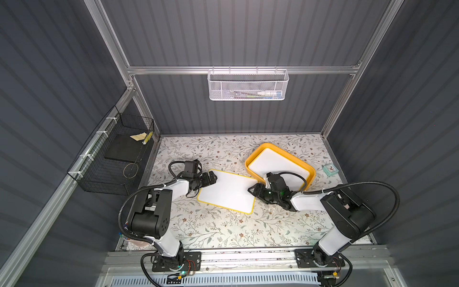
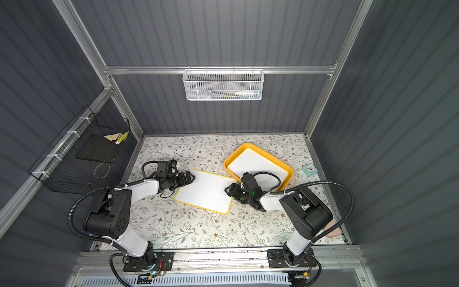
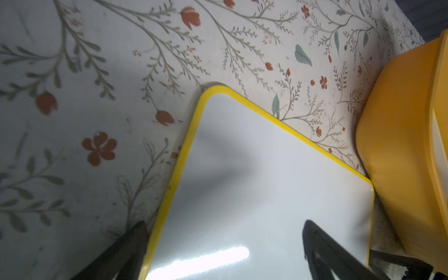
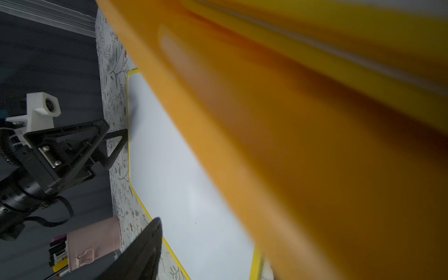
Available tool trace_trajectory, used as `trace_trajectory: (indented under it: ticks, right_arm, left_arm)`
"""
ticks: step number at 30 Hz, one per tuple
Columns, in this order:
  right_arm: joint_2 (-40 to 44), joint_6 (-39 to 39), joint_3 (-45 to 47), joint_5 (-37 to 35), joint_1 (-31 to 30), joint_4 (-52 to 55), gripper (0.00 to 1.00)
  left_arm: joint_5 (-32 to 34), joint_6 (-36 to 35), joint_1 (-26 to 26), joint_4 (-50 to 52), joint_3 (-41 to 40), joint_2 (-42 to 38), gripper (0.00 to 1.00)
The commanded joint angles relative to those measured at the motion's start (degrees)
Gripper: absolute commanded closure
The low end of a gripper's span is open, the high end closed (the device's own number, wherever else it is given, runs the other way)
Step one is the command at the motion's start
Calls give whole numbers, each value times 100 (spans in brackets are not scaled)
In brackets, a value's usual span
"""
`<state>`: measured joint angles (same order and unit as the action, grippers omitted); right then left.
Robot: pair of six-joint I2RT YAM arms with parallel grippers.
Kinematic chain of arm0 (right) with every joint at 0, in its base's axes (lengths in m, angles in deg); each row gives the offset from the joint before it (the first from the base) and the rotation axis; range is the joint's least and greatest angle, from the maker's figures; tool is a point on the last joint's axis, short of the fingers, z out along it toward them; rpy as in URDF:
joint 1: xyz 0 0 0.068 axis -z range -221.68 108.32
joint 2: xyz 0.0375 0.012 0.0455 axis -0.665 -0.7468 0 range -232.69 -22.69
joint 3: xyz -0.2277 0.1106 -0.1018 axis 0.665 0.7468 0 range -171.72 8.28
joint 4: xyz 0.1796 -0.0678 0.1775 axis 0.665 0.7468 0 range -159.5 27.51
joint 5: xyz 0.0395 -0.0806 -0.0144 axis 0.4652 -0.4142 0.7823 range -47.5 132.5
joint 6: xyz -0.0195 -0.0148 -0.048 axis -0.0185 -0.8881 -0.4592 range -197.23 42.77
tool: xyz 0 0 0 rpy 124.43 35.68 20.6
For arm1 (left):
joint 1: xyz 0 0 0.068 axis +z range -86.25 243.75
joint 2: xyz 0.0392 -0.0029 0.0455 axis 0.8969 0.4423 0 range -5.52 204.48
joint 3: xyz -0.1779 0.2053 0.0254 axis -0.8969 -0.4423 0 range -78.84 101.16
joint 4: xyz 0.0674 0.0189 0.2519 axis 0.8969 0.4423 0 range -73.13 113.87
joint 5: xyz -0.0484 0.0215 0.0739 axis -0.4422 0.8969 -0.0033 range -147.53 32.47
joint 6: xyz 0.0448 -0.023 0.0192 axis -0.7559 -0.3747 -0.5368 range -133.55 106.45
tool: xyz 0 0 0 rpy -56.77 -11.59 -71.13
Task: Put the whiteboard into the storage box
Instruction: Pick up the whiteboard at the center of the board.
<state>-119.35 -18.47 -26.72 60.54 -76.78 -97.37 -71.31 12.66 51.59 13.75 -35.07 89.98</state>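
A whiteboard [image 1: 227, 191] with a yellow rim lies flat on the flowered tablecloth in both top views. Behind it to the right stands the yellow-orange storage box [image 1: 247, 164], with another white board lying inside it. My left gripper [image 1: 211, 179] is open at the whiteboard's left edge; in the left wrist view one finger [image 3: 135, 242] hangs over the cloth and one over the whiteboard [image 3: 254, 181]. My right gripper [image 1: 254, 190] is open at the whiteboard's right corner, close against the box. In the right wrist view one finger [image 4: 145, 247] shows; the box wall [image 4: 315, 145] hides the second.
A small teal clock [image 1: 330, 169] stands right of the box. A black wire basket [image 1: 111, 159] hangs on the left wall and a white mesh basket [image 1: 248, 85] on the back rail. A pink cup [image 4: 94, 242] stands at the table's near left corner.
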Motion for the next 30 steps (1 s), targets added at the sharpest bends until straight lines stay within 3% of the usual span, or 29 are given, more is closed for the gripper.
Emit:
trace_trajectory:
  ticks: [1, 11, 30]
  right_arm:
    - [-644, 361, -260, 1327, -320, -641, 31]
    - [-922, 751, -751, 1815, -488, -1339, 31]
    - [-705, 761, -1288, 2272, -613, -1663, 32]
  left_arm:
    - [-880, 683, -397, 1675, -1032, 629, 0]
    - [-784, 807, -410, 1977, -1292, -101, 0]
    - [-907, 781, -410, 1770, -1419, 25, 0]
